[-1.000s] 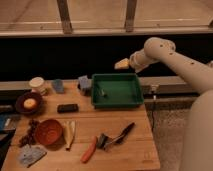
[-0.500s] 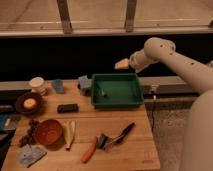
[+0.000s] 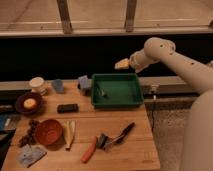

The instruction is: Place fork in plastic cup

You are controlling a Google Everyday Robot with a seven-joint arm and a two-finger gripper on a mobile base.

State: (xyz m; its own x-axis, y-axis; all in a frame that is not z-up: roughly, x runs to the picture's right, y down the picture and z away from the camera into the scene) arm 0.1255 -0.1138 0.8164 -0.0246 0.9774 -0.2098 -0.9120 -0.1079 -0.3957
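Green tray [image 3: 134,101] is seen standing at the back of the wooden surface [image 3: 135,150], towards its right end, and the fork [image 3: 101,91], a small thin greyish piece, is seen lying inside it near the left wall. The fork is touched by nothing. The gripper [image 3: 121,64] is held in the air above and just behind the tray's far rim, well apart from the fork, at the end of the white arm [image 3: 167,55] that reaches in from the right. Its fingers are set apart and nothing is held between them. Just beside the tray's left wall a blue-grey block [image 3: 83,82] is placed. Further left, a small bluish cup [image 3: 58,86] and a white cup [image 3: 36,84] are set along the back edge; which of the two is plastic cannot be told. A dark bowl [image 3: 20,106] with a yellow item in it is found at the left edge, and a black bar [image 3: 67,107] lies between it and the tray. Nearer the front an orange-brown bowl [image 3: 48,131], a pale strip [image 3: 70,134], an orange-handled tool [image 3: 90,150] and a black-handled tool [image 3: 122,134] are laid out. A blue cloth [image 3: 29,155] is spread at the front left corner.
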